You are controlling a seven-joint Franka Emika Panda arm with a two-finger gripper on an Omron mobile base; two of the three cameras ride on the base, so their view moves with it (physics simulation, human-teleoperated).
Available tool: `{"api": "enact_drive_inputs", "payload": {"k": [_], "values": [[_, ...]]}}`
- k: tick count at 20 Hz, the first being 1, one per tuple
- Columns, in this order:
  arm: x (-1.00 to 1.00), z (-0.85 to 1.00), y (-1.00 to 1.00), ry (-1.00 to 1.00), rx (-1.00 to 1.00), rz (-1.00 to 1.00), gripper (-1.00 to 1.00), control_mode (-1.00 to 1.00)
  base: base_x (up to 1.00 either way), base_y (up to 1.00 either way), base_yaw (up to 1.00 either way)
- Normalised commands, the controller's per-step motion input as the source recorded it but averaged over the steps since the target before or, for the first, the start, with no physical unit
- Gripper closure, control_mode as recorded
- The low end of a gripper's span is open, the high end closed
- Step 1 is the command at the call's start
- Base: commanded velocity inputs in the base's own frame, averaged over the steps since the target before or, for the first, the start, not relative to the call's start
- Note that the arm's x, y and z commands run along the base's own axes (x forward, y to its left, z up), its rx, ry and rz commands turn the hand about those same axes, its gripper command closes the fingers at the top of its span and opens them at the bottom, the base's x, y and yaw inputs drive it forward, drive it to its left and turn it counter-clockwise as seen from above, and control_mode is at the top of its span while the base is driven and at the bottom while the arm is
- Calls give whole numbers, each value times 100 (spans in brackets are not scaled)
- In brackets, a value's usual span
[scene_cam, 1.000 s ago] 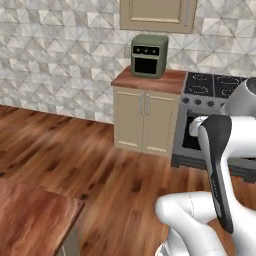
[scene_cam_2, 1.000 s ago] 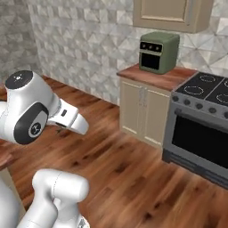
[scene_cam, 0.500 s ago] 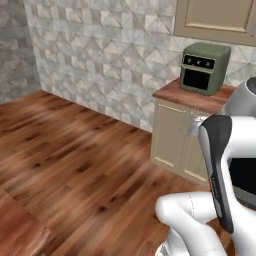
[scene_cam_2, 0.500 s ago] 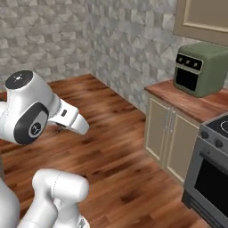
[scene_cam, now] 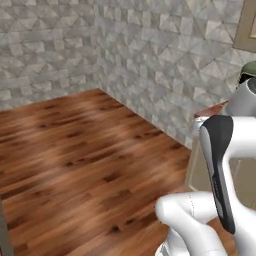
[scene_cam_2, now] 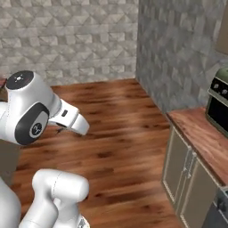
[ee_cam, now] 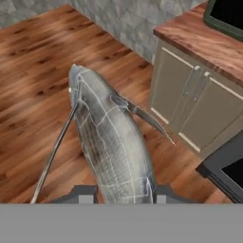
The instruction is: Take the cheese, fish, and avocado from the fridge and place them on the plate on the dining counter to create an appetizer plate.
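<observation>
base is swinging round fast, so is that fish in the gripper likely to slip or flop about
Probably some risk. The fish looks smooth and tapered, so it may slide. The gripper pinches only one end, leaving most of the body sticking out unsupported, so it could lever or swing. It holds a straight line though, suggesting it is fairly stiff.

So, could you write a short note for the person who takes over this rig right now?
Gripper: shut on the fish, which lies lengthwise between the fingers and points away from the hand.
Surroundings: wood floor, stone-tiled walls, a beige cabinet with a wooden top and a green oven on it.
Done: fish is in the grip, off any surface.
Left: carry the fish to the plate and set it down. Whether cheese and avocado are already placed cannot be told from these views; check before going on.
</observation>
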Motion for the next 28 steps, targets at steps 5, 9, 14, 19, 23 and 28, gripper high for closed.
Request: {"api": "enact_drive_inputs", "payload": {"k": [5,9,14,19,23,28], "values": [[0,0,0,0,0,0,100,100,100,-32,49],[0,0,0,0,0,0,100,100,100,-23,52],[0,0,0,0,0,0,100,100,100,-24,51],[0,0,0,0,0,0,100,100,100,-27,50],[0,0,0,0,0,0,100,100,100,-32,50],[0,0,0,0,0,0,100,100,100,-36,50]]}}
